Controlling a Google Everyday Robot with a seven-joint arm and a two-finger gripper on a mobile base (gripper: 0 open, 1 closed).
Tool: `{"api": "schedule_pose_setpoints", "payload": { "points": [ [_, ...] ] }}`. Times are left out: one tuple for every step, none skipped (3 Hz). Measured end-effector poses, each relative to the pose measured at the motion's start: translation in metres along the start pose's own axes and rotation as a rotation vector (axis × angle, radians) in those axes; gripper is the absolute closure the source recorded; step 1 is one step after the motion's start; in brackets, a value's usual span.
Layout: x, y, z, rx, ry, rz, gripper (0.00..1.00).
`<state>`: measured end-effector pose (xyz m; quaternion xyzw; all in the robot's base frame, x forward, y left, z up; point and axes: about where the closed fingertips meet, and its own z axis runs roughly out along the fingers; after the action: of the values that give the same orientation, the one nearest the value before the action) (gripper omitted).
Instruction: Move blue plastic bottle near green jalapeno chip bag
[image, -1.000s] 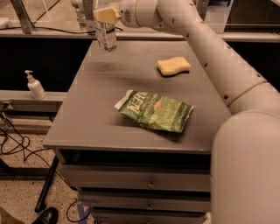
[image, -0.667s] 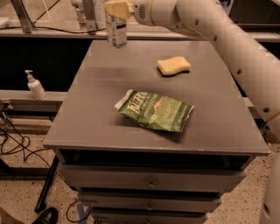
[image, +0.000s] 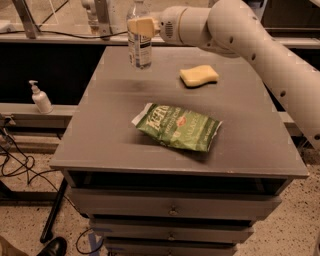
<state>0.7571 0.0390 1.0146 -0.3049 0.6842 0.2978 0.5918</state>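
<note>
Gripper: the gripper (image: 138, 26) was at the back-left of the bench (image: 250, 135), reaching in from the right on a pale arm (image: 260, 45) that crossed above the back-right corner.
Fingers: one tan finger (image: 145, 26) lay across the upper body of the bottle; the fingers were closed on it.
Blue plastic bottle: the blue plastic bottle (image: 139, 47) stood upright in the grip, with its base over the back-left part of the bench, close to the rear edge. Whether the base touched the surface could not be told.
Green jalapeno chip bag: the green jalapeno chip bag (image: 177, 127) lay flat near the middle of the bench, toward the front, well apart from the bottle.
Yellow sponge: the yellow sponge (image: 199, 75) lay at the back, right of the bottle and apart from both bottle and bag.
Open room: bare bench surface ran between the bottle and the bag, and along the left side down to the front-left corner. A wider bare strip lay right of the bag.
Edges: the bag sat clear of the front edge; the bottle was nearer the left edge than the right.
Surroundings: a white pump bottle (image: 40, 97) stood on a lower ledge left of the bench; drawers (image: 172, 210) sat under the top.
</note>
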Motion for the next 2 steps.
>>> {"api": "schedule_pose_setpoints", "payload": {
  "points": [
    [-0.004, 0.001, 0.005, -0.014, 0.006, -0.015, 1.0],
    [-0.009, 0.004, -0.013, -0.022, 0.038, -0.038, 1.0]
  ]
}}
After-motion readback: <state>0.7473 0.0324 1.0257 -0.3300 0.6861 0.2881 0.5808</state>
